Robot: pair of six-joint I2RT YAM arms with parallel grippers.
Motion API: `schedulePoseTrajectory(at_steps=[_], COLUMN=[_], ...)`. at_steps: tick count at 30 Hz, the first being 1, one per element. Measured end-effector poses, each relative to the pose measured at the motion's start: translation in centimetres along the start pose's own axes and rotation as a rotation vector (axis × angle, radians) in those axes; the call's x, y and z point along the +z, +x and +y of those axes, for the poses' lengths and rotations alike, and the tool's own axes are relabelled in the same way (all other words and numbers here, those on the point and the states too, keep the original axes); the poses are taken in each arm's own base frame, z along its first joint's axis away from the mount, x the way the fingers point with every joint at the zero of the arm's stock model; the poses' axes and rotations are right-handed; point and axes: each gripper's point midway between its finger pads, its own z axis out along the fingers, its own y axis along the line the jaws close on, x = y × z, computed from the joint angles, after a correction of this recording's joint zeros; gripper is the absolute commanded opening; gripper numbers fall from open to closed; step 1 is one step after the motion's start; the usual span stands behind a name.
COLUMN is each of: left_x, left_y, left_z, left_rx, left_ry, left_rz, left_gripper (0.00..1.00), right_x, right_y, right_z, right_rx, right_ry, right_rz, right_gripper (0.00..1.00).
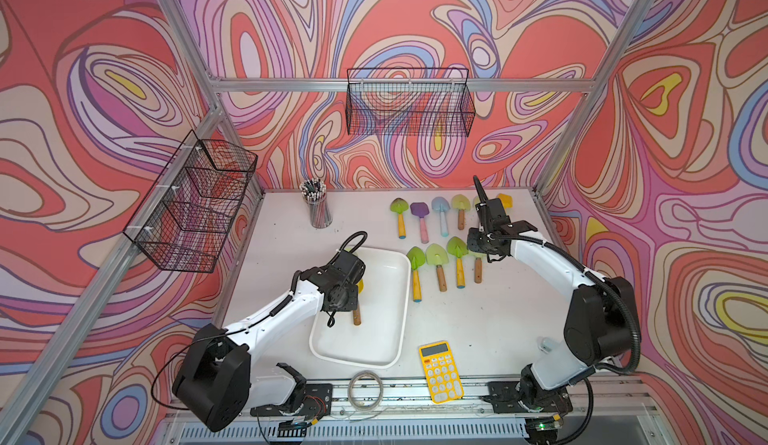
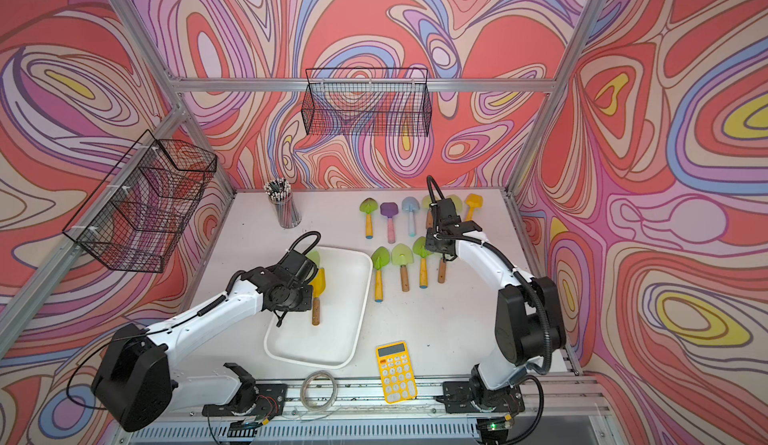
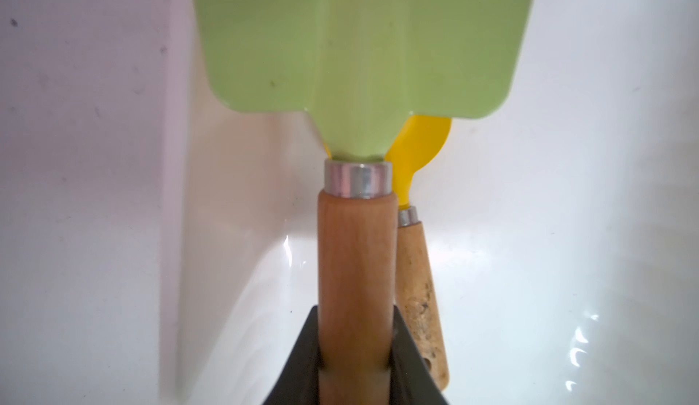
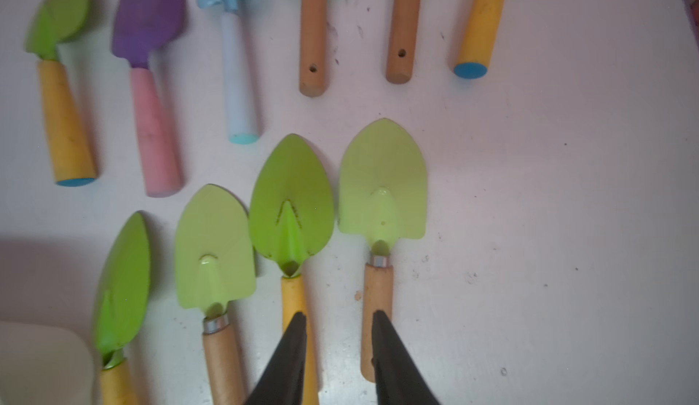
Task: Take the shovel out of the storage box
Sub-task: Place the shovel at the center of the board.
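The white storage box (image 1: 405, 297) sits left of the middle of the table in both top views (image 2: 365, 293). My left gripper (image 3: 355, 316) reaches into it and is shut on the wooden handle of a light green shovel (image 3: 359, 44), with a black finger on each side of the handle. The green blade (image 2: 314, 257) points toward the box's far end. A yellow shovel (image 2: 319, 283) with a worn wooden handle (image 1: 356, 316) lies in the box, partly under the green one. My right gripper (image 4: 339, 313) is open and holds nothing. It hangs above the handles of shovels lying on the table.
Several shovels (image 1: 436, 214) lie in two rows on the table to the right of the box, under the right arm. A yellow calculator (image 1: 440, 372) and a cable coil (image 1: 365, 384) are near the front edge. A pencil cup (image 1: 319, 210) stands at the back. Black wire baskets (image 1: 409, 102) hang on the walls.
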Motion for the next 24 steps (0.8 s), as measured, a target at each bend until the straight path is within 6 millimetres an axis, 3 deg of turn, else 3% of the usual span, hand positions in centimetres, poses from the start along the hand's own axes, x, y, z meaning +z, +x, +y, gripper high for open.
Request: schedulePoseTrajectory(at_steps=[5,16,24], left_x=[-3.2,-6.2,-8.9], left_y=[-2.3,-5.1,-6.6], left_z=[-2.1,-8.5,-11.5], left_rx=[-0.01,-0.09,-0.141], left_ry=[0.139,0.635,0.915], left_rz=[-0.098,-0.154,-0.184], left_gripper=[0.0,0.0,0.0], right_x=[-2.3,-7.0,-11.4], right_y=[-0.4,-0.5,2.2], right_z=[3.4,11.6,19.6], right_rx=[0.005,0.071,-0.019], right_ry=[-0.195,-0.747,-1.145], right_rz=[-0.062,-0.109,-0.032], right_gripper=[0.38,0.38,0.41])
